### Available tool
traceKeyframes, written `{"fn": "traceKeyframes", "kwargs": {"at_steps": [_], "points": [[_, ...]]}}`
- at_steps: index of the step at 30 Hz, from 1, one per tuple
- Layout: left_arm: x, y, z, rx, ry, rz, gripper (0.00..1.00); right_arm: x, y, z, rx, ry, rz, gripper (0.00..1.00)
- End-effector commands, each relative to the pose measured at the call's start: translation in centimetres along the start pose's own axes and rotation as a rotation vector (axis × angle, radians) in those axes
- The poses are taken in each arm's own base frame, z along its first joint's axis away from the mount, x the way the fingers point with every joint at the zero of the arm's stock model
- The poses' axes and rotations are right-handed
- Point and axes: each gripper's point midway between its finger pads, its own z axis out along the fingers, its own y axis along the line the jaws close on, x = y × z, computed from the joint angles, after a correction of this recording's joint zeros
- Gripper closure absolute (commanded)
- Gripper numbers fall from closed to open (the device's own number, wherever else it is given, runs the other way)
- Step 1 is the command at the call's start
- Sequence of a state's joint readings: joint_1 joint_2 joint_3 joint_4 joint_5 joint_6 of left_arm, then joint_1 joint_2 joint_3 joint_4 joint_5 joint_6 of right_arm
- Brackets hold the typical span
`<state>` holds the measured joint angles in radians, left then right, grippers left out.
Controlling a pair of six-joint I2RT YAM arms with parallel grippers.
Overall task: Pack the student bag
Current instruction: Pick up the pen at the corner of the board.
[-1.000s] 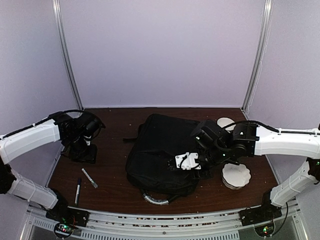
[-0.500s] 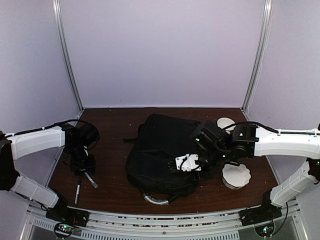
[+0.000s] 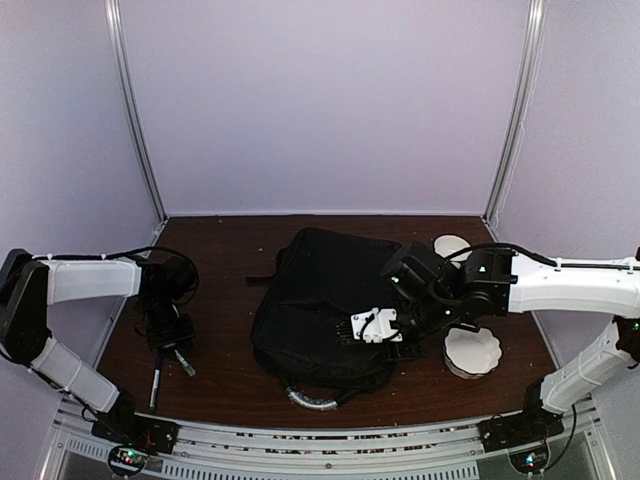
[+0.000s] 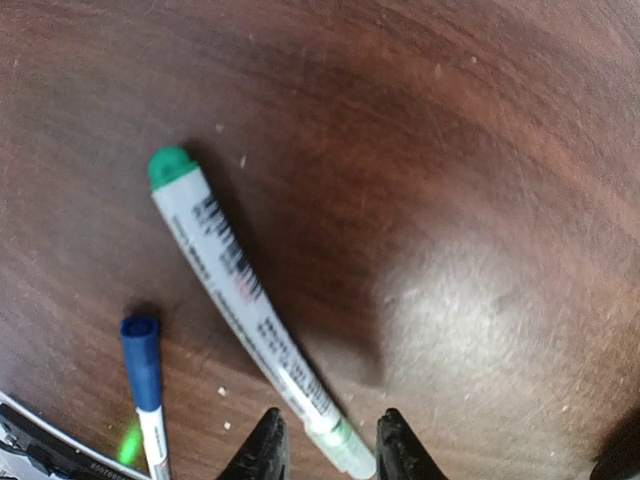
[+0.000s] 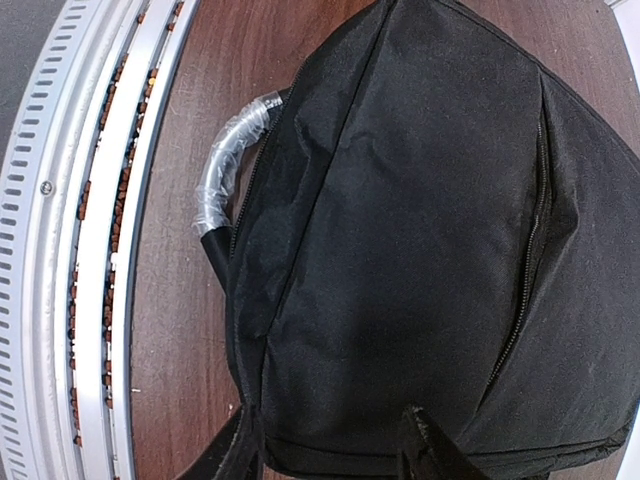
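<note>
The student bag (image 3: 315, 300) lies flat mid-table, black, its silver-wrapped handle (image 3: 310, 400) toward the near edge. My right gripper (image 3: 395, 345) is at its right near corner. In the right wrist view the two fingers (image 5: 328, 415) stand part open above the bag (image 5: 420, 230), with nothing gripped between them. My left gripper (image 3: 170, 345) is down at the table on the left. Its jaws (image 4: 327, 415) stand either side of the tail of a green-capped marker (image 4: 240, 290), with a gap on both sides. A blue-capped pen (image 4: 143, 360) lies beside it.
A scalloped white disc (image 3: 472, 350) lies right of the bag and a smaller white one (image 3: 452, 245) behind it. The slotted metal rail (image 5: 60, 250) runs along the near table edge. Purple walls close in the back and sides.
My left arm has swung toward the near edge and come down over the green marker, its jaws narrowing around the tail. The right arm and the bag have stayed put.
</note>
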<state>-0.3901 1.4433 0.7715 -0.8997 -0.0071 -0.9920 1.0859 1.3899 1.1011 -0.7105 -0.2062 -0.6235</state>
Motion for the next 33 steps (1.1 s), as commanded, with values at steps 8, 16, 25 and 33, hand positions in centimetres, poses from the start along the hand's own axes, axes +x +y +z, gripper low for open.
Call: {"fn": "traceKeyframes", "kwargs": {"at_steps": [8, 16, 25, 33], "points": [[-1.7, -0.1, 1.7, 0.017, -0.014, -0.081, 0.71, 0.9, 0.2, 0.4, 0.0, 0.03, 0.01, 0.54], [-2.8, -0.2, 2.4, -0.004, -0.022, -0.067, 0.88, 1.1, 0.2, 0.7, -0.003, 0.039, 0.009, 0.54], [-4.4, -1.7, -1.8, 0.076, -0.115, 0.017, 1.0, 1.2, -0.1, 0.5, 0.003, 0.052, 0.015, 0.54], [-5.6, -10.3, -13.4, 0.398, -0.369, 0.367, 1.0, 2.2, -1.6, -0.4, 0.02, 0.054, 0.068, 0.54]]}}
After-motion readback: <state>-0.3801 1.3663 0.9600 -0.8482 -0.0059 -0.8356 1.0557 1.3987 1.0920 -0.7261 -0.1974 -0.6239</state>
